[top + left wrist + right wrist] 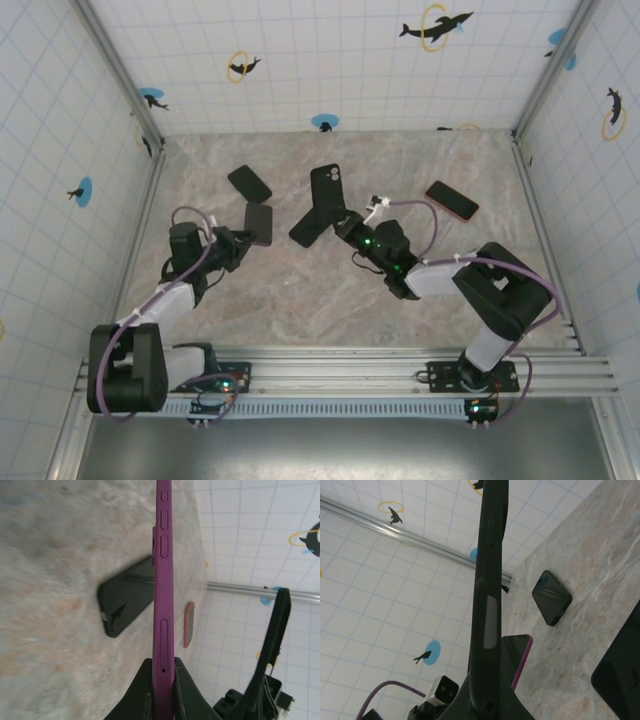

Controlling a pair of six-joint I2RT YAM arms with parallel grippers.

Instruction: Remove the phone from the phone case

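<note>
**Left gripper** (162, 669): closed tight on the lower end of a purple phone (163, 580). The phone is held edge-on and clear of the table (300, 300). Its side buttons and card slot are bare, with no case around it.

**Right gripper** (487, 692): closed tight on the lower end of a black phone case (488, 575), which is lifted and seen edge-on. A grey cut-out shows in its side wall. In the top view its back (326, 190) faces the camera, with two pale dots in the camera corner. No phone sits inside.

**Between the grippers**: the two held items are near each other but apart.

**On the table**:
- A dark flat phone (303, 232) lies just below the raised case.
- A black phone (249, 183) lies beyond the left gripper.
- A red phone (451, 200) lies well to the right.
</note>
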